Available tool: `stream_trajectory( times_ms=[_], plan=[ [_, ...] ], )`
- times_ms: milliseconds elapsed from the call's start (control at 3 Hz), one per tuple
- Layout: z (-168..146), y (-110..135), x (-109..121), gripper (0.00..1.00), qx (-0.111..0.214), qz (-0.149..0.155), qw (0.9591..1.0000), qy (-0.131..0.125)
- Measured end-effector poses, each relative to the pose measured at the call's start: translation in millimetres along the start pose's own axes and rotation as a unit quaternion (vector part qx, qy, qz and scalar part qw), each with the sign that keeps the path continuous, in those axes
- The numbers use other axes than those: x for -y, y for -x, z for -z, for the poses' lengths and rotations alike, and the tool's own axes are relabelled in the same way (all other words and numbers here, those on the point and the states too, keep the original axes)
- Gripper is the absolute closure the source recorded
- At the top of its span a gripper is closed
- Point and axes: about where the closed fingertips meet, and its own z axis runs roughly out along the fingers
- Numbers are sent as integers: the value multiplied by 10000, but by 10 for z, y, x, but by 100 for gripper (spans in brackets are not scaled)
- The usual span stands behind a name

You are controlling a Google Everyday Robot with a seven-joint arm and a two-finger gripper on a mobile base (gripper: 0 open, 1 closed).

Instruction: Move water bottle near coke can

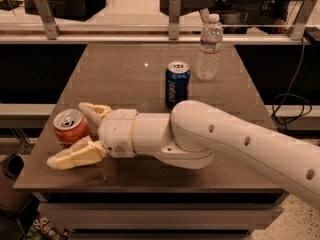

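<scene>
The water bottle, clear ribbed plastic with a white cap, stands upright at the far right of the table. The coke can, red with a silver top, stands upright near the front left edge. My gripper is at the front left, open, with one finger behind the coke can and the other in front of it. The fingers straddle the can; I cannot tell if they touch it. The bottle is far from the gripper, across the table.
A blue Pepsi can stands upright mid-table, left of the bottle. My white arm crosses the front right of the brown table. A rail with metal posts runs behind the far edge.
</scene>
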Motion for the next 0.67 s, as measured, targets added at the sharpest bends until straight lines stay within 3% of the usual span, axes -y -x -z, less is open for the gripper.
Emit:
stream_trajectory(
  times_ms=[667],
  plan=[
    [-17, 19, -26, 64, -8, 24, 10000, 23]
  ],
)
